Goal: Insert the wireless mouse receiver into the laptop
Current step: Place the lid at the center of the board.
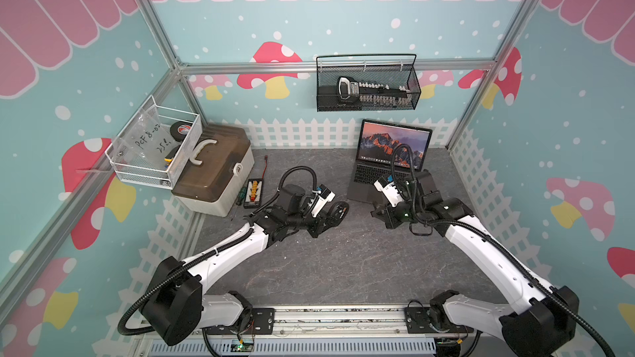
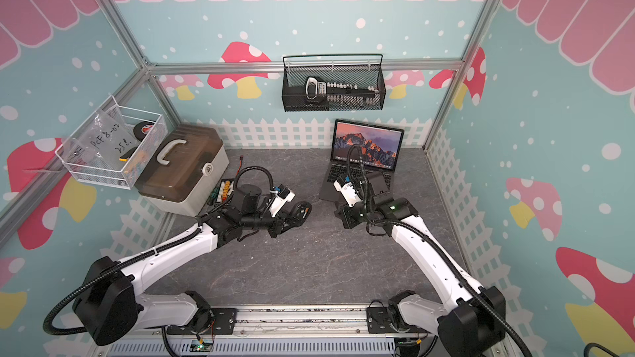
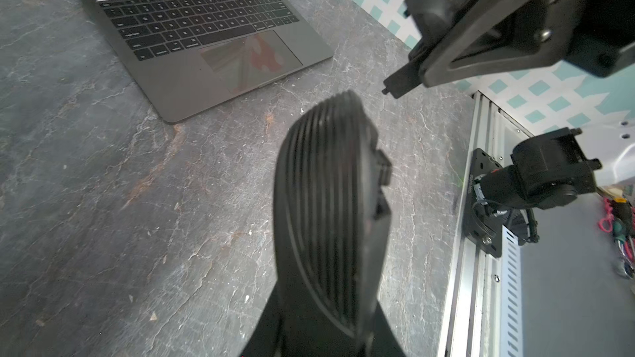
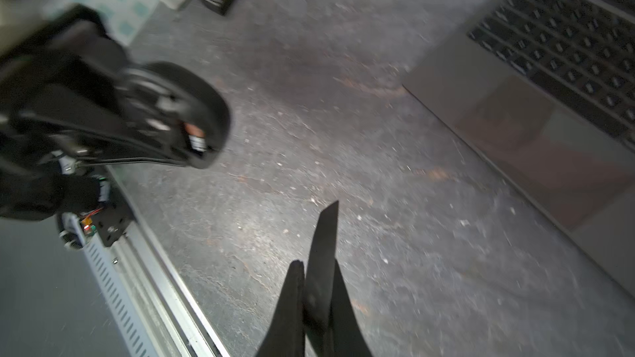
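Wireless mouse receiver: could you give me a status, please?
Left gripper shut on wireless mouse. Right gripper shut on thin black piece. Receiver not discernible. Laptop approach unobstructed.

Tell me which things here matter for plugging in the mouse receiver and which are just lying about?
Part of the job: laptop; wireless mouse; thin black piece in the right end effector, possibly the receiver, too edge-on to tell.
Lying about: toolbox; white wire basket; black mesh basket; connector board; screwdriver.

The left gripper (image 2: 291, 218) holds the wireless mouse (image 2: 303, 211) near the laptop (image 2: 367, 145).
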Tool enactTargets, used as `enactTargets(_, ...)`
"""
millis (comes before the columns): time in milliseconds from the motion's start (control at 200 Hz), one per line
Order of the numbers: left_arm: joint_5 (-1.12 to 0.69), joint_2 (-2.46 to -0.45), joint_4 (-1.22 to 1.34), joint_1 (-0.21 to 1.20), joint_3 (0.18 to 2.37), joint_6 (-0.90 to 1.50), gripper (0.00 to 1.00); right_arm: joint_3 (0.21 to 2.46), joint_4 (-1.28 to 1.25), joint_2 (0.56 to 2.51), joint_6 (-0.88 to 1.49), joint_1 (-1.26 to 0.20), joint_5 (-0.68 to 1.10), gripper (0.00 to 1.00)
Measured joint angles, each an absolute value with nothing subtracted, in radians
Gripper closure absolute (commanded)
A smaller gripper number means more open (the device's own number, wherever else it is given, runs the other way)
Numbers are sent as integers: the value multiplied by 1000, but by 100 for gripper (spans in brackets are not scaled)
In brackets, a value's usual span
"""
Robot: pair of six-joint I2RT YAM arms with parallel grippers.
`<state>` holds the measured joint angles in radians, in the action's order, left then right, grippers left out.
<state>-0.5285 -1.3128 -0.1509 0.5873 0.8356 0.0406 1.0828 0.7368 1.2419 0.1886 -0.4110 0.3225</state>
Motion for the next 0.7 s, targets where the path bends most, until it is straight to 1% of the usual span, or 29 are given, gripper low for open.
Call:
enactTargets(180, -403, -1268, -14, 583, 730, 120, 100, 1115, 914, 1461, 292, -420, 88, 100)
enactTargets(240, -384, -1255, 30, 583, 699, 140, 100, 1114, 964, 1515, 320, -435, 1, 96)
enactTargets(360, -355, -1242, 110, 583, 659, 172, 100, 1114, 1024, 1596, 360, -483, -147, 93)
enactTargets(445, -341, -1232, 150, 583, 639, 184, 100, 1114, 1049, 1662, 389, -523, -233, 89)
enactTargets(515, -328, -1224, 172, 583, 628, 194, 100, 1115, 1060, 1718, 409, -546, -286, 81)
enactTargets(580, -309, -1215, 186, 583, 622, 202, 100, 1115, 1064, 1760, 430, -559, -321, 69)
enactTargets(701, -268, -1202, 189, 583, 621, 209, 100, 1115, 1050, 1771, 456, -566, -334, 54)
